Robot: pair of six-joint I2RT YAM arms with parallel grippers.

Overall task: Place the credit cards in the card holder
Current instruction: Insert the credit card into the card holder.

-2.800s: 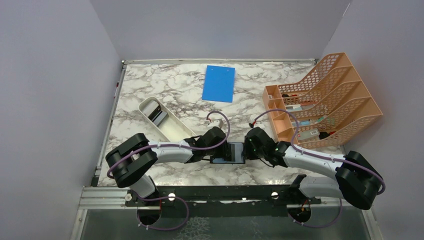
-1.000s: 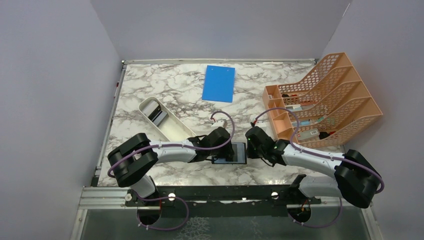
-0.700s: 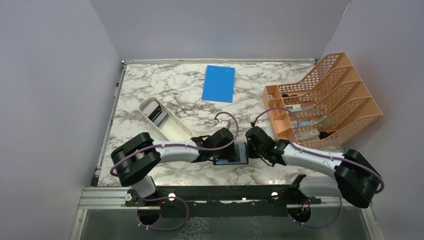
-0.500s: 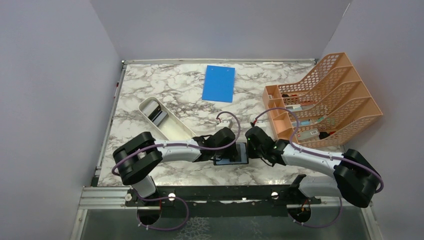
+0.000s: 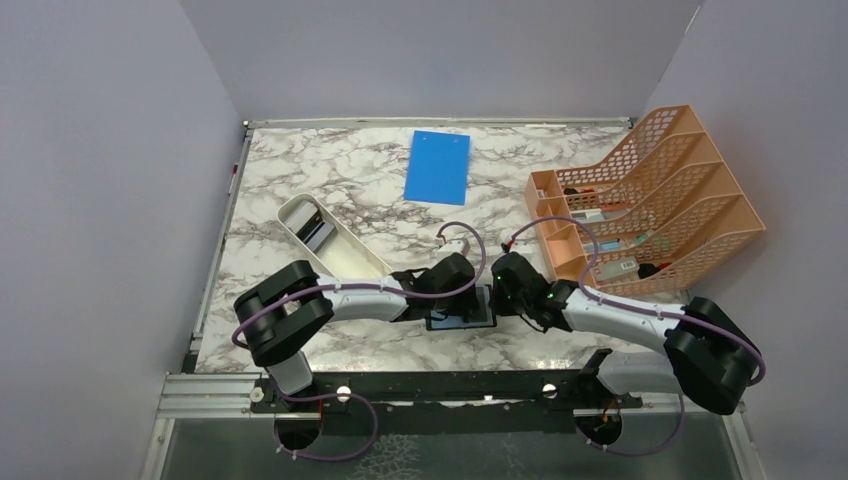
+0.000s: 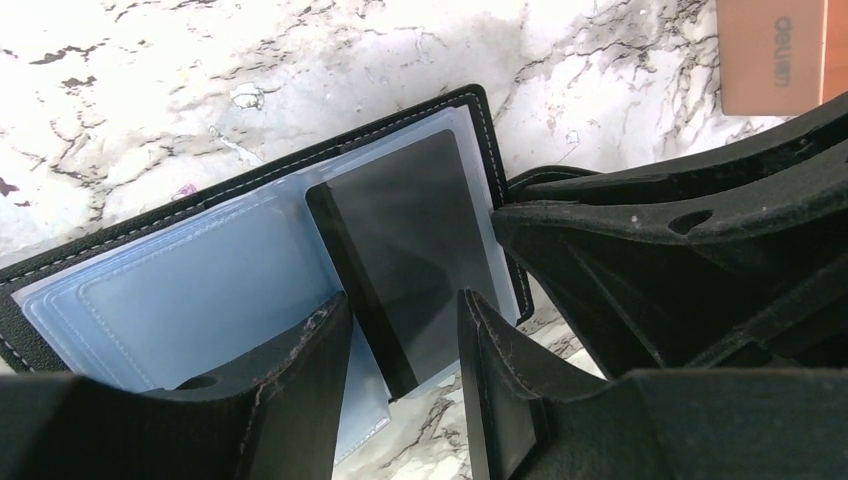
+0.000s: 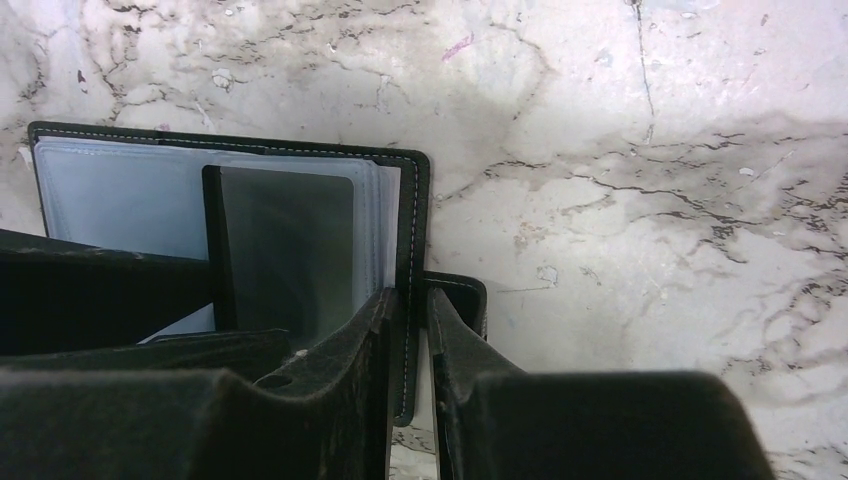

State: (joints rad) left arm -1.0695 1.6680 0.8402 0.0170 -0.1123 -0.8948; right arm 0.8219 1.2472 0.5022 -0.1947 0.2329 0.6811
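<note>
1. Black folding card holder [image 6: 200, 285]: lies open on the marble table [image 5: 330, 180]; right gripper [image 7: 410, 295] pinches its cover edge.
2. Dark thin card [image 6: 410, 230]: partly inside a clear pocket; left gripper [image 6: 402, 300] is half-open astride it, not gripping it.
3. Outstanding: seating this card; further cards [image 5: 318, 233], apparently, in the white oblong tray [image 5: 352, 262].

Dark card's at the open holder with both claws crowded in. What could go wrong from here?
1. The dark card under the open left claw may stick in the clear sleeve instead of sliding further in.
2. The right claw pinches the card holder only at its edge; pushing could slip it free.
3. The claws sit very close and might collide.
</note>
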